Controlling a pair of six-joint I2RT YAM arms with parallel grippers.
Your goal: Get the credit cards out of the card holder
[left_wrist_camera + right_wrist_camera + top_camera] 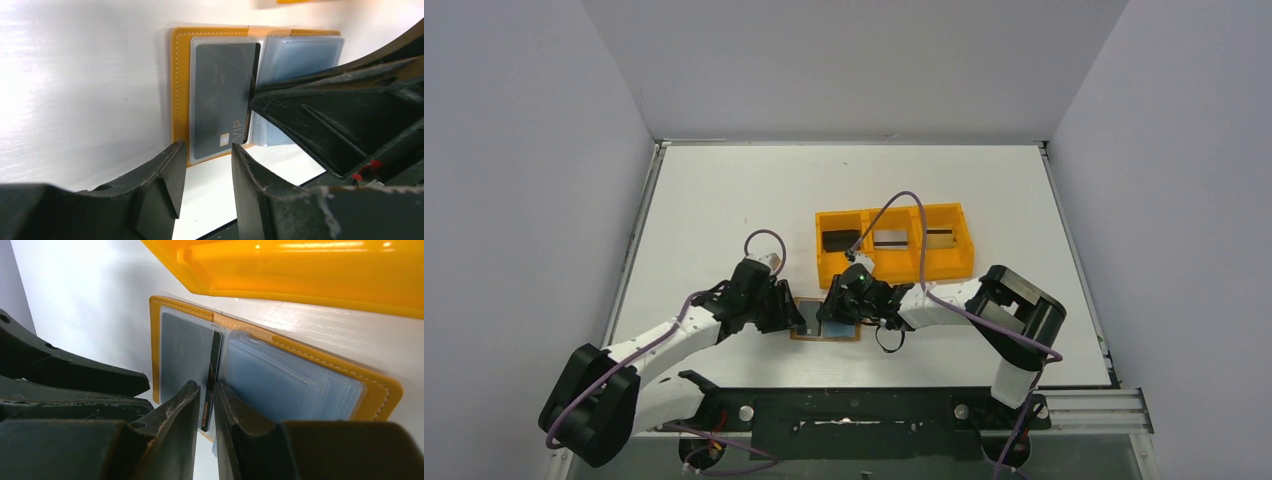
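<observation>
Nearest to me, my left gripper (207, 162) stands spread, with the card holder's near corner showing between its fingertips; it pinches nothing, and sits at the near edge of the card holder (179, 90), touching or not I cannot tell; my right gripper (207, 402) comes in from the other side with its fingers drawn close, and the dark edge strip of a grey credit card (220, 95) lies in the narrow slit between them; whether they clamp that edge or merely straddle it I cannot tell; the card holder lies open and flat on the table between my two wrists; the credit card sits in the clear pocket of the panel on my left arm's side, mostly inside as far as I can see; the other panel carries a stack of clear sleeves (285, 380); the top one looks empty, the lower ones are hidden; just beyond, the orange tray (954, 268) holds a dark card (836, 240), a second card (892, 238) and a third card (941, 237), one to each compartment; I judge the job well along: three out, and at least this one left to slide free.
</observation>
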